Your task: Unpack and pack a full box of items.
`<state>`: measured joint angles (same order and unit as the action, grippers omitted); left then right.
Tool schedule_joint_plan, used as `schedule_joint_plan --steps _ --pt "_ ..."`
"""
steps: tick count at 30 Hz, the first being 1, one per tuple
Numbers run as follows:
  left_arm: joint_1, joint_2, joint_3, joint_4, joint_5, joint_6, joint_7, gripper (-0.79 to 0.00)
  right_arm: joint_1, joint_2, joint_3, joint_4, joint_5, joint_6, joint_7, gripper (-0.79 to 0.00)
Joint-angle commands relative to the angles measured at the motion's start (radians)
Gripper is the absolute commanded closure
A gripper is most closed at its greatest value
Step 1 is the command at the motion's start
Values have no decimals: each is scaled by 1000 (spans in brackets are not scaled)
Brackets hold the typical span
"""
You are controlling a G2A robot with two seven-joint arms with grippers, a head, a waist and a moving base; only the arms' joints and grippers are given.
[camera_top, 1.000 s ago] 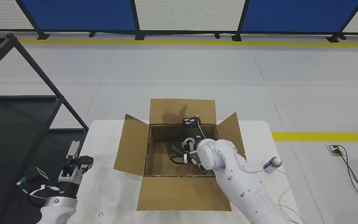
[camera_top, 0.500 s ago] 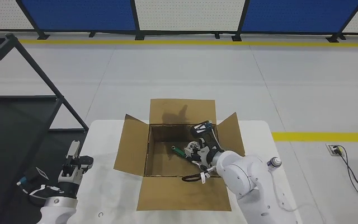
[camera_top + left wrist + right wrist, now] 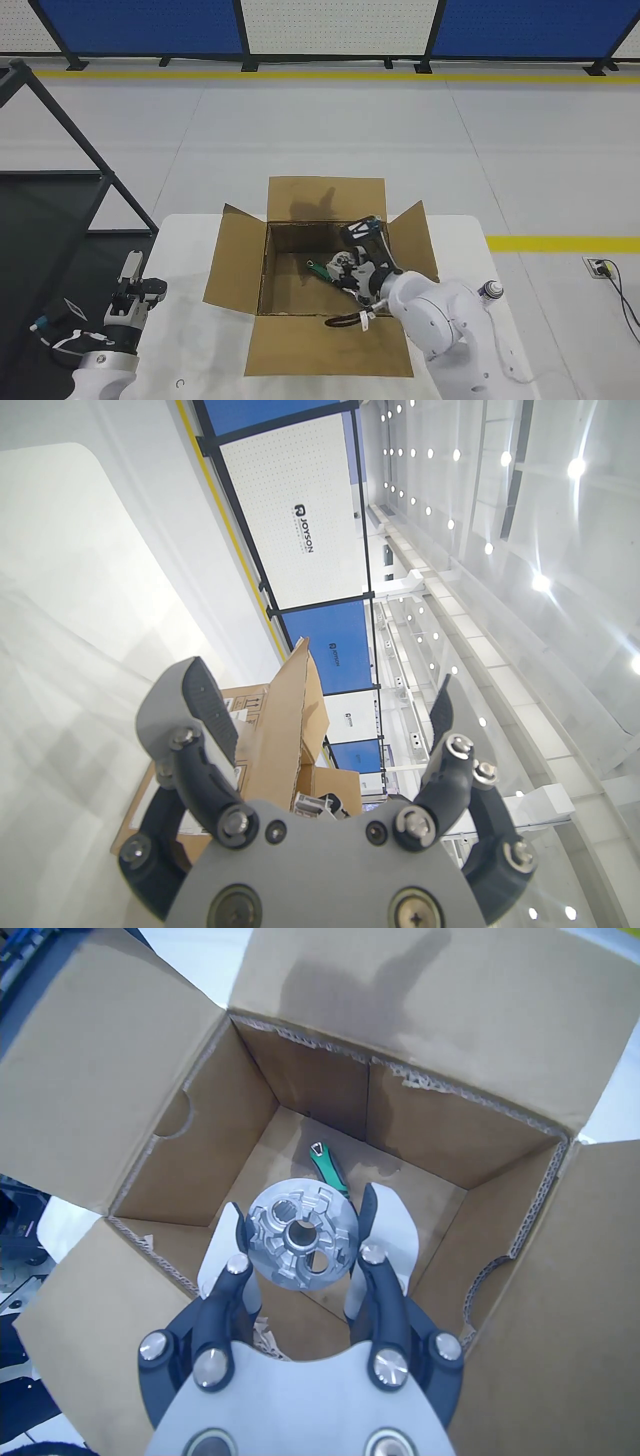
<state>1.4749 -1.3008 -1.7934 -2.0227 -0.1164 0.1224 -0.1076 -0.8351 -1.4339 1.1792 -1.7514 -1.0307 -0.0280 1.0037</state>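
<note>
Because the right gripper (image 3: 302, 1228) hangs over the open cardboard box (image 3: 320, 1078), its fingers and wrist plate hide part of the box floor. The near end of the green-handled tool (image 3: 327, 1168) lying on that floor is cut off behind the metal disc (image 3: 302, 1240). A torn edge of the box's cardboard rim shows between the finger mounts, too covered to make out further. In the top view the right arm hides the box's near right corner. A small canister (image 3: 488, 292) stands by the table's right edge, too small to identify.

The box rests on a white table (image 3: 190, 330) with all four flaps folded outward. The left gripper (image 3: 325, 705) is at the table's left edge, well apart from the box, with its fingers spread wide and nothing between them. Beyond the table lies a pale floor (image 3: 400, 150) crossed by a yellow line (image 3: 300, 73), and behind that stand blue and white partition panels (image 3: 340, 25).

The right gripper's two pads are clamped on the disc's rim at opposite sides. The disc is held over the box opening with its ribbed face and centre hole turned toward the wrist camera. From above, the disc sits toward the box's right wall, and the green handle lies just to its left.
</note>
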Motion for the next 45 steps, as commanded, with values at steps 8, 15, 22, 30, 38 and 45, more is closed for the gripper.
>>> schedule_joint_plan --steps 8,15,22,30,38,45 --pt "0 0 0 0 0 0 0 -785 -127 24 110 -332 38 -30 14 0" --pt "0 0 0 0 0 0 0 -785 -290 44 305 -555 145 -31 -18 0" --pt "0 0 0 0 0 0 0 -785 -410 57 484 -599 214 -24 -113 0" --pt "0 0 0 0 0 0 0 -785 -476 63 595 -599 235 14 -156 0" --pt "0 0 0 0 0 0 0 -785 -476 63 595 -599 235 14 -156 0" --pt "2 0 0 2 -3 -5 -3 -785 -491 78 639 -553 165 23 -127 0"
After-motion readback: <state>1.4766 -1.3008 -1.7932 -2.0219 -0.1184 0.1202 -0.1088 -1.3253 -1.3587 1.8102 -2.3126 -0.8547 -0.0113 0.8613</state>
